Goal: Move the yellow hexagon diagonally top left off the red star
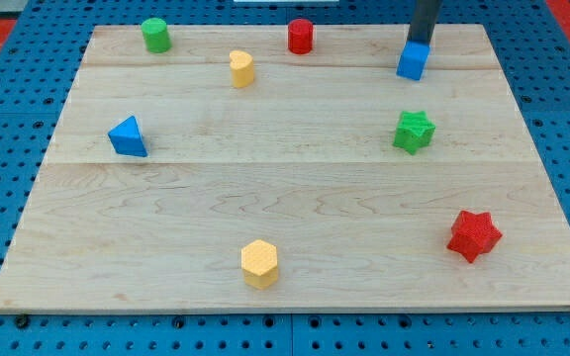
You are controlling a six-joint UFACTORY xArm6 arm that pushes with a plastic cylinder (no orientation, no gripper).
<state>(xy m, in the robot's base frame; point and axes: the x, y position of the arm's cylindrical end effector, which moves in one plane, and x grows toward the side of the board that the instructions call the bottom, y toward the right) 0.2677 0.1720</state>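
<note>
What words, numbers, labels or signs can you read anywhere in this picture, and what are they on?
None: no readable text, number, brand or sign shows in this view.
The wooden board bears only grain and seams.
The blocks carry no markings: yellow hexagon, red star, green star, blue cube, blue triangle, yellow block, red cylinder, green cylinder.
My tip is hidden behind the blue cube.

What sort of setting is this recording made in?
Probably a robotics lab tabletop rig: a pale wooden board lies on a blue perforated base, with small coloured blocks such as the yellow hexagon and red star scattered on it. My tip appears hidden behind the blue cube.
</note>
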